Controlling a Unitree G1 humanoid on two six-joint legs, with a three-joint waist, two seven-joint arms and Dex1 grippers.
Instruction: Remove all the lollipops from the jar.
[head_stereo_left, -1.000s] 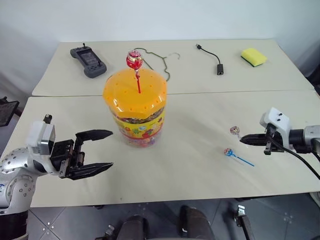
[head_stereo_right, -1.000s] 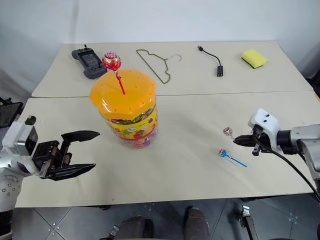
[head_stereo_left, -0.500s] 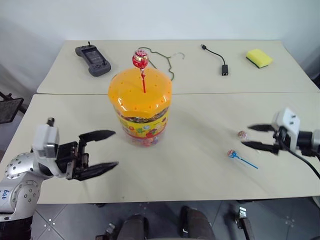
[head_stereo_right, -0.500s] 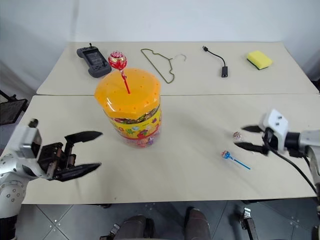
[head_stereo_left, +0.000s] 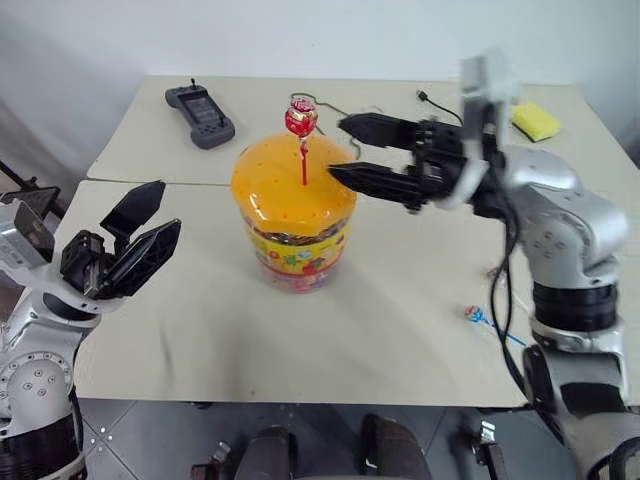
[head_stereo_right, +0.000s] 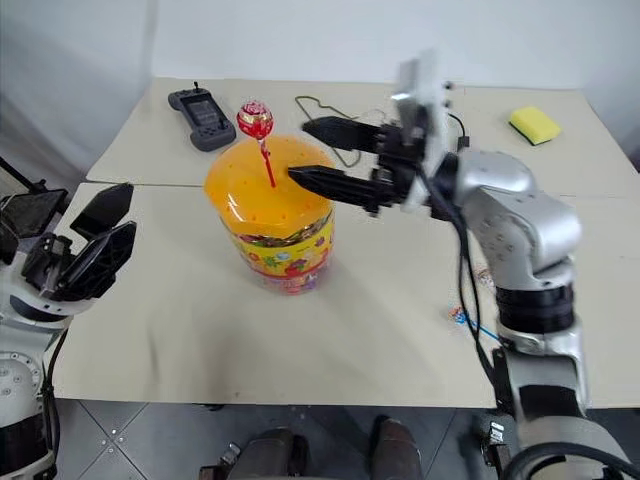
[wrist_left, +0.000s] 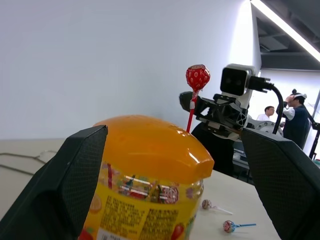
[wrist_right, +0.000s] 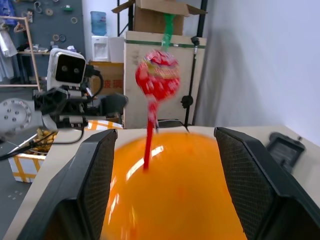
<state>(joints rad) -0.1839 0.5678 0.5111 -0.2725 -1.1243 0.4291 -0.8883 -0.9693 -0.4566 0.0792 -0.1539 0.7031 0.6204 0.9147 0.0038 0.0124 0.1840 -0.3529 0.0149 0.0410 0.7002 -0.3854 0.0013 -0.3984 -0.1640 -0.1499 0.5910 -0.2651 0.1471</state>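
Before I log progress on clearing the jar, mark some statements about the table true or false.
1. A red lollipop stands upright in the jar's orange lid. True.
2. The right tool is shut on the red lollipop's stick. False: its fingers are spread apart beside the lollipop, not touching it.
3. A blue lollipop lies on the table, outside the jar. True.
4. The left tool is gripping the jar's label. False: it is open and clear of the jar.
5. The yellow sponge sits on the jar's lid. False: it lies at the table's far corner.
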